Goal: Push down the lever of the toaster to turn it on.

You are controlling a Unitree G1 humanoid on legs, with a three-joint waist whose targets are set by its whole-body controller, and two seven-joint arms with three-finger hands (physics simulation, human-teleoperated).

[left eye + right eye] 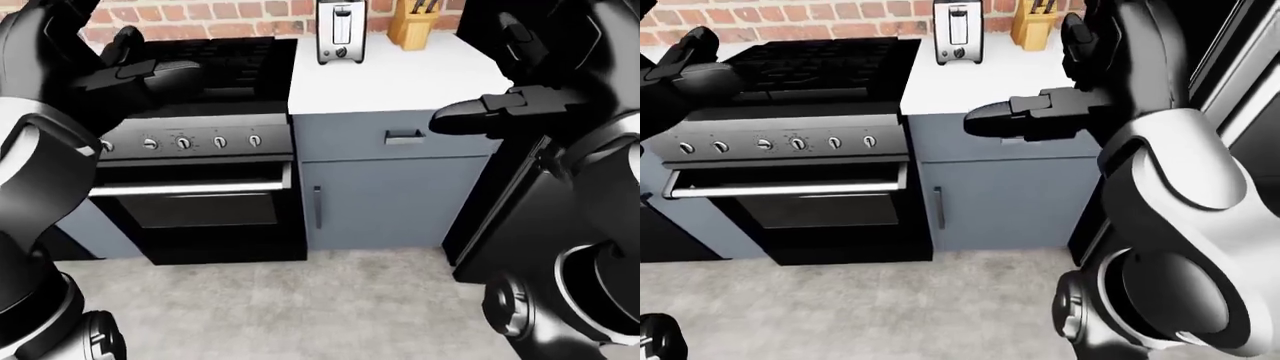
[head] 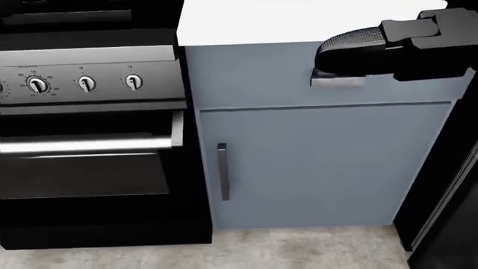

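The toaster (image 1: pixel 341 31) stands well beyond your right hand (image 1: pixel 480 120), up against the brick wall (image 1: pixel 200 13) on the white counter (image 1: pixel 400 75). It's probably light and may slide, so press only the lever, straight down. Your right hand holds nothing; its finger spread I cannot tell.

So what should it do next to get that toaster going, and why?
Probably step closer to the counter and raise the right hand toward the toaster. The toaster stands far off against the brick wall, beside the knife block, while the hand hangs low, level with the drawer handle, touching nothing.
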